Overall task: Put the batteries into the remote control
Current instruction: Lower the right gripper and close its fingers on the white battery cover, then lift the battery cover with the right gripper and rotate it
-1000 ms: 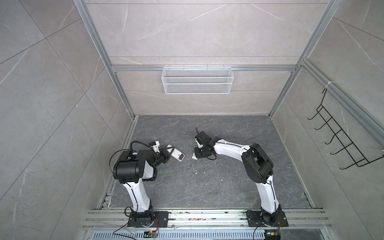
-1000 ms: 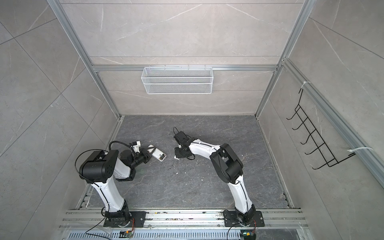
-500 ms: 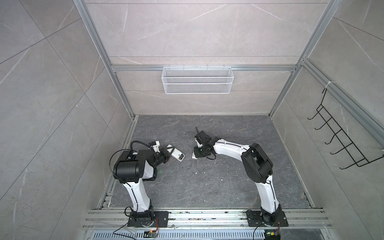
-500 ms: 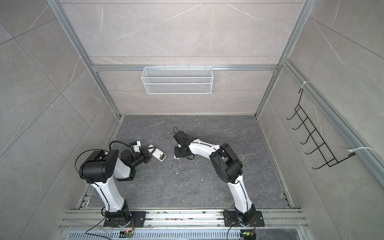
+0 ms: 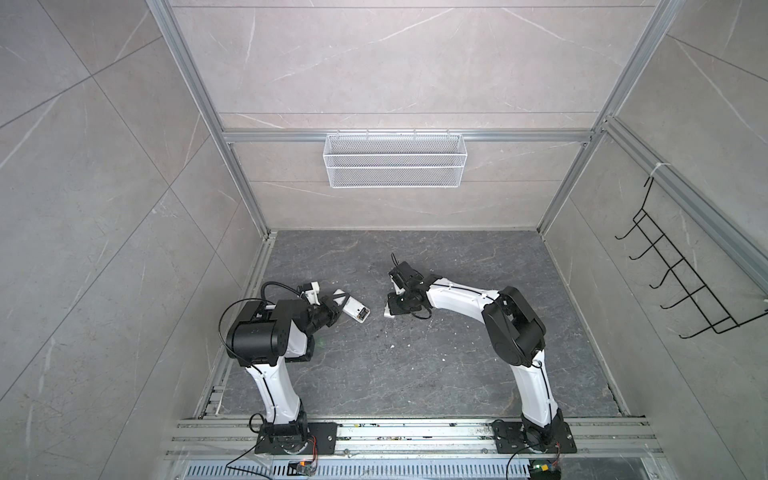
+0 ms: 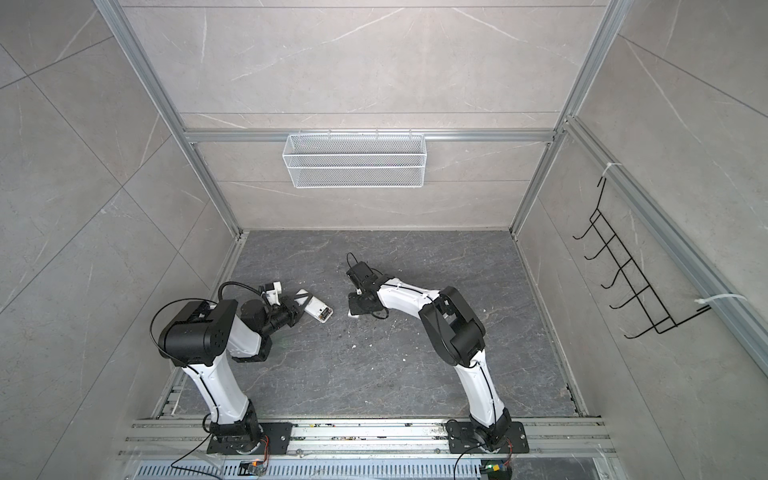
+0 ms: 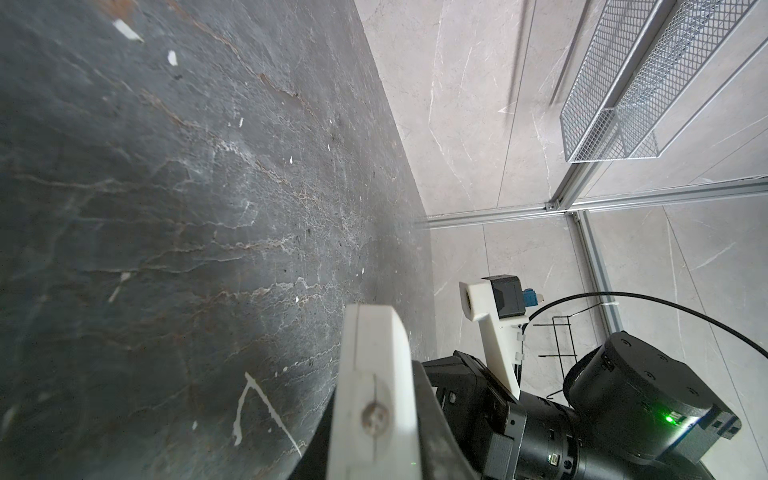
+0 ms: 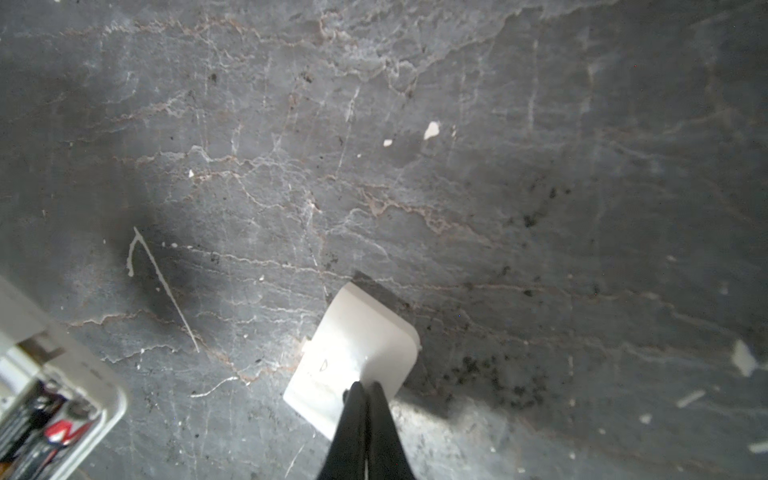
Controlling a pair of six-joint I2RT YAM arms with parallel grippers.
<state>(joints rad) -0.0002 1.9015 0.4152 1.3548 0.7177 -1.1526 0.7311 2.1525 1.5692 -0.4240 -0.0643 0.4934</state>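
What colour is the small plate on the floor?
The plate is plain white, clearest in the right wrist view.

White links (image 5: 274,386), black joints (image 5: 257,336), black cables (image 5: 274,284)

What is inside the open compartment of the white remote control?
Dark batteries with red marking lie inside the remote control; their number is unclear, since the frame edge cuts it off.

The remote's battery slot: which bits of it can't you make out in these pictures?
- Right wrist view: remote control cut by the picture's edge; batteries blurred, count unclear.
- Left wrist view: only the remote's side shows; slot hidden.
- Top views: slot too small.
- Cover plate: one end hidden under right gripper.
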